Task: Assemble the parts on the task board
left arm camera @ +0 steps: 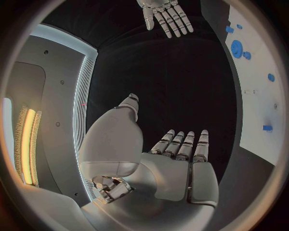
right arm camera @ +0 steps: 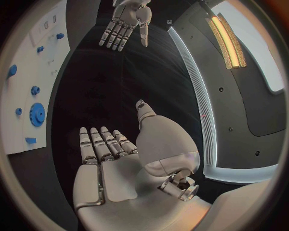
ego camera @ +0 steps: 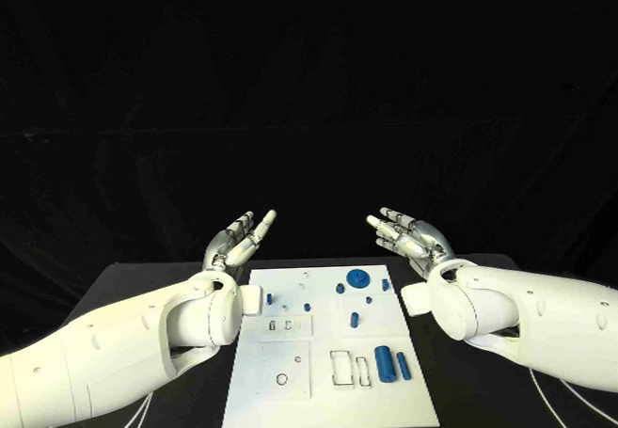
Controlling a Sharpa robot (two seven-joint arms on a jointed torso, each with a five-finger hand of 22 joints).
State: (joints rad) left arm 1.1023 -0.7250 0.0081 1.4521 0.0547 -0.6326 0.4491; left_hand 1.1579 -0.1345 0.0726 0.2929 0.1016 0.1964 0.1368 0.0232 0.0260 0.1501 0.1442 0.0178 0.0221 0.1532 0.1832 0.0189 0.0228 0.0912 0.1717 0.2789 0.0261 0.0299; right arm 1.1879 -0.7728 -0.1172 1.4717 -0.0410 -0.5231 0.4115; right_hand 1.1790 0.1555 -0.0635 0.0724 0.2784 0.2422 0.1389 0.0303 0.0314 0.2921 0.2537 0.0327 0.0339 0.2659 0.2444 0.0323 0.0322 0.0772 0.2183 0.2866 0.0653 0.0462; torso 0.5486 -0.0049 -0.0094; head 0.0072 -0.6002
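The left robot hand (ego camera: 239,237) is raised above the far left corner of the white flat task board (ego camera: 296,407), with its silver fingers stretched out and a little apart, and it holds nothing. The right robot hand (ego camera: 408,233) is in the same pose on the other side, above the far right corner of the board, also spread and empty. In both wrist views the palm is flat and free, and neither robot hand touches the board or any part.

Between the two arms, the task board lies on the black worktop (ego camera: 148,276). On its far half there is a round blue gear-like disc (ego camera: 357,276) and several small blue pieces around it. On its near half, to the right side, a thick blue cylinder (ego camera: 384,361) lies flat, and just beside it a thinner blue pin (ego camera: 403,365). To the left of these I see some outlined recesses in the board.

I judge the parts to be light and stiff, probably smooth plastic, so they may slip or roll when pushed. The cylinder and the pin should be taken across the middle of their length, between thumb and one finger. The disc is better taken at its rim, from two opposite sides.
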